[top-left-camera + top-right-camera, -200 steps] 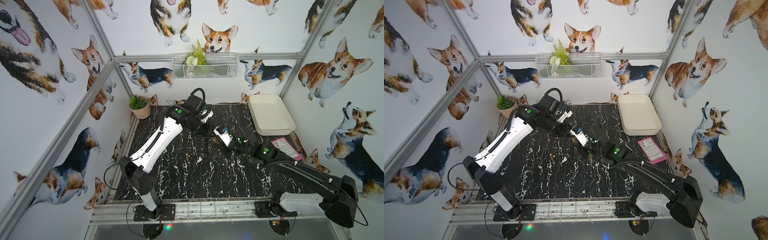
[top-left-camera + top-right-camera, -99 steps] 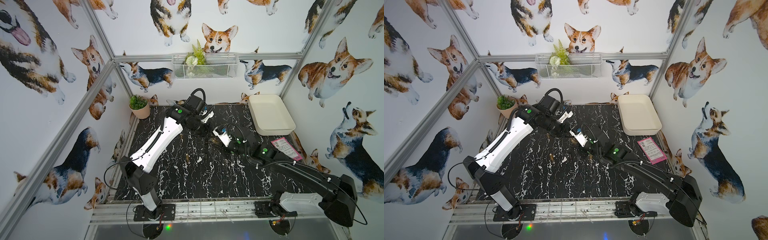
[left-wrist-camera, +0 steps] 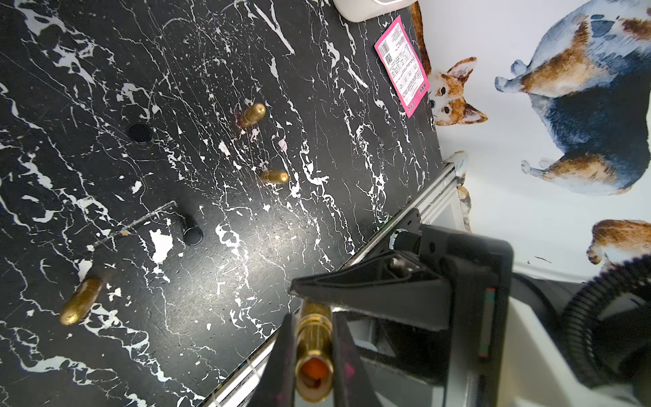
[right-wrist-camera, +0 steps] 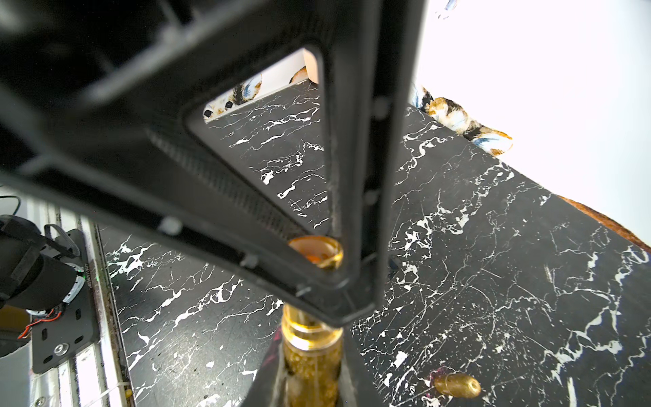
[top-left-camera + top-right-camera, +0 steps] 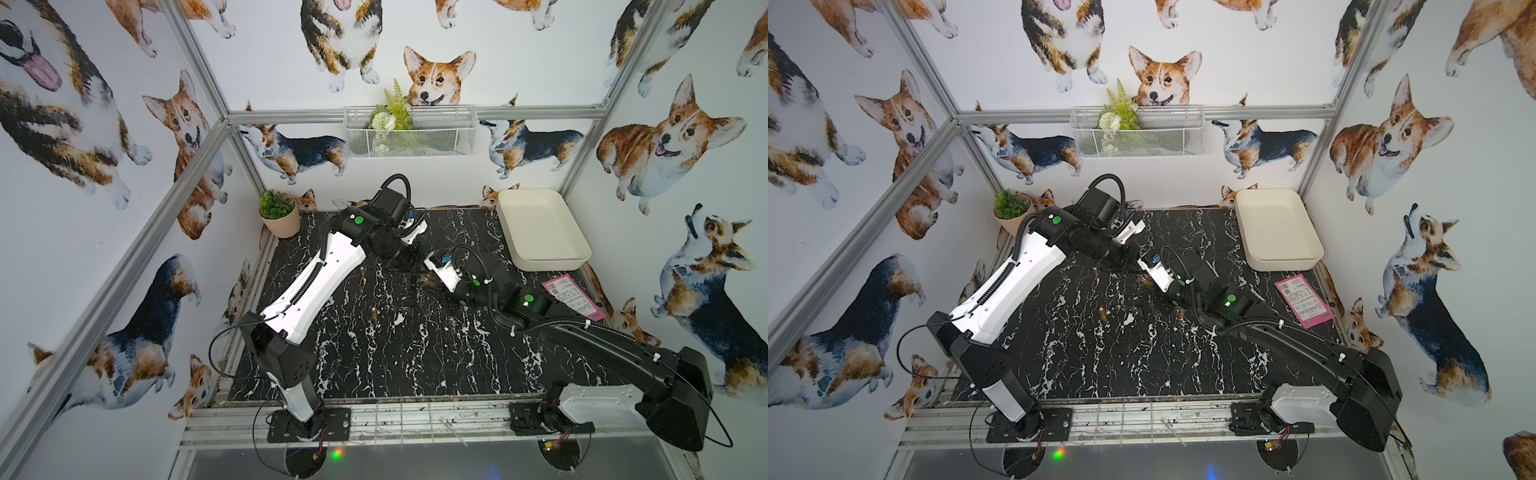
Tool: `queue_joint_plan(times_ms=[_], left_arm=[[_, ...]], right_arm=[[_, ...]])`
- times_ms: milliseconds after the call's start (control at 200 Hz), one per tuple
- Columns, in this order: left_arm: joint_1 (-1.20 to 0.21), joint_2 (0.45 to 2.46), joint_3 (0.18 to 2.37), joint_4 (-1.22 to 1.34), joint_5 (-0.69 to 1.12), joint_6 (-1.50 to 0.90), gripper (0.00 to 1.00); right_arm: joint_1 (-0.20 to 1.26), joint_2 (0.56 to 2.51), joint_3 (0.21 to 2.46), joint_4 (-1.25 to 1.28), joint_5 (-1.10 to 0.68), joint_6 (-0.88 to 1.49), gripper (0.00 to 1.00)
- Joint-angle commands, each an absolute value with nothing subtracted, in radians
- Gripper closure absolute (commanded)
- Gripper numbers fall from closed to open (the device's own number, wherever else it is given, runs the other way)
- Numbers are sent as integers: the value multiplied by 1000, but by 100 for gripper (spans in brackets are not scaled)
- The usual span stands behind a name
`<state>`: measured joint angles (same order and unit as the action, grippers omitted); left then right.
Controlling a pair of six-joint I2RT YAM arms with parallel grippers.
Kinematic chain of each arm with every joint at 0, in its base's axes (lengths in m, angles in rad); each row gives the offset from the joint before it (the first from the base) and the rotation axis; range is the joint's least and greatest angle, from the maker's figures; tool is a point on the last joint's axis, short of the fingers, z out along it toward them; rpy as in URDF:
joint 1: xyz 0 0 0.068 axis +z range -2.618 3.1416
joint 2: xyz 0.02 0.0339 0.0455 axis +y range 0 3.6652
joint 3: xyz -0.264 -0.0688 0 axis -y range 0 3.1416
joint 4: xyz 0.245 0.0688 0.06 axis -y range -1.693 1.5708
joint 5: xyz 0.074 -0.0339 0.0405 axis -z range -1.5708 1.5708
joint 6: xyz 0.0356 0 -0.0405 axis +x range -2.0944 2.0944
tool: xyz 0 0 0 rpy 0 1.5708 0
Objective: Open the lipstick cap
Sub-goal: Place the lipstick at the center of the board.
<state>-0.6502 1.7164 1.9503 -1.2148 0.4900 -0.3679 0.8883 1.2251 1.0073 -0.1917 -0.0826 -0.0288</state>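
The left fingers (image 3: 280, 359) are clamped on the smooth gold end of the lipstick (image 3: 313, 334). The right fingers (image 3: 370, 296) are clamped on its glittered gold end, so the tube spans straight from one pair to the other, seemingly clear of the bench (image 3: 197, 275). Both arms hold it; neither is nearer. Its long axis runs fingers to fingers, and the orange-faced end pokes out behind the left fingers toward that wrist. The pull likely must follow that axis; whether the seam has parted I cannot tell.
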Motion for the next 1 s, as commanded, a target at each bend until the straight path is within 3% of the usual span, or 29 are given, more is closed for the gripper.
queue_joint_plan(times_ms=[0,105,210,275,420,656,696,991], left_arm=[[-648,1720,1968,-1269,457,-356,91],[-647,1726,1993,-1283,437,-357,91],[-643,1733,2020,-1295,436,-357,91],[-643,1740,2040,-1307,428,-353,91],[-619,1754,2080,-1336,384,-344,90],[-583,1833,2182,-1405,169,-310,89],[-576,1849,2181,-1398,143,-307,89],[-497,1983,2113,-1260,51,-301,90]], right_arm=[[887,1223,1018,-178,-54,-32,70],[887,1217,1013,-176,-48,-34,54],[887,1209,1004,-169,-48,-37,48],[887,1203,1000,-166,-44,-40,38],[887,1177,983,-173,-23,-40,38],[887,1065,939,-192,25,-34,38],[887,1047,935,-198,32,-33,34],[887,966,925,-280,82,-34,33]])
